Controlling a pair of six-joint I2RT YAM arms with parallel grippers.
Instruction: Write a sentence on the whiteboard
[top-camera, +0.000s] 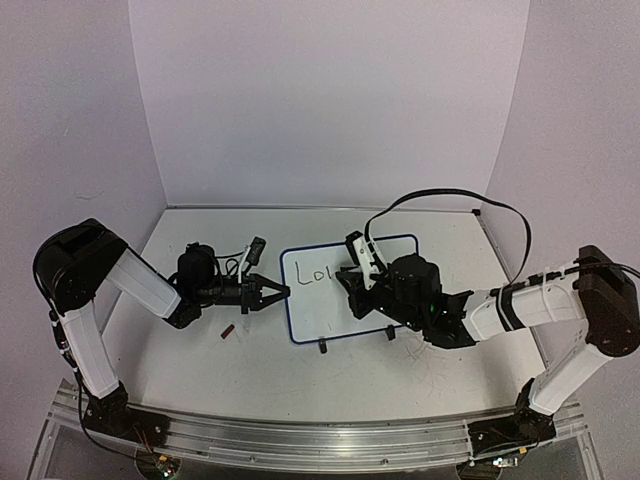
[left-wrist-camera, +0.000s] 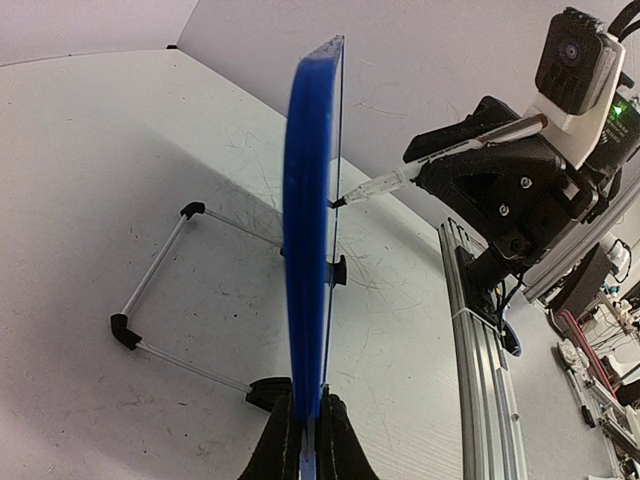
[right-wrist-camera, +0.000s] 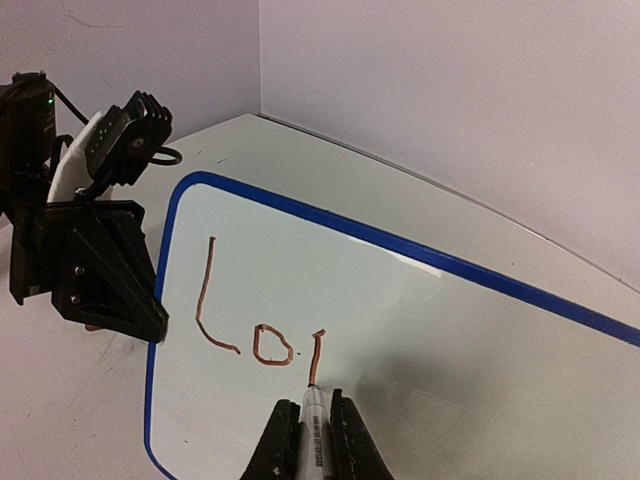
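Note:
The whiteboard (top-camera: 330, 300) with a blue rim stands tilted on the table's middle. My left gripper (top-camera: 278, 293) is shut on its left edge; in the left wrist view the board (left-wrist-camera: 310, 220) shows edge-on between my gripper's (left-wrist-camera: 308, 440) fingers. My right gripper (right-wrist-camera: 313, 440) is shut on a marker (right-wrist-camera: 313, 425), its tip touching the board (right-wrist-camera: 400, 300). The sentence (right-wrist-camera: 255, 320) reads "Lo" plus one downstroke, in brownish-red. From above the writing (top-camera: 316, 272) sits at the board's upper left, with my right gripper (top-camera: 352, 275) beside it. The marker (left-wrist-camera: 400, 178) meets the board's face.
A small brown cap-like piece (top-camera: 228, 331) lies on the table left of the board. The board's wire stand with black feet (left-wrist-camera: 150, 300) reaches behind it. Two black feet (top-camera: 322, 348) sit at its near edge. An aluminium rail (top-camera: 300, 440) runs along the table's near edge.

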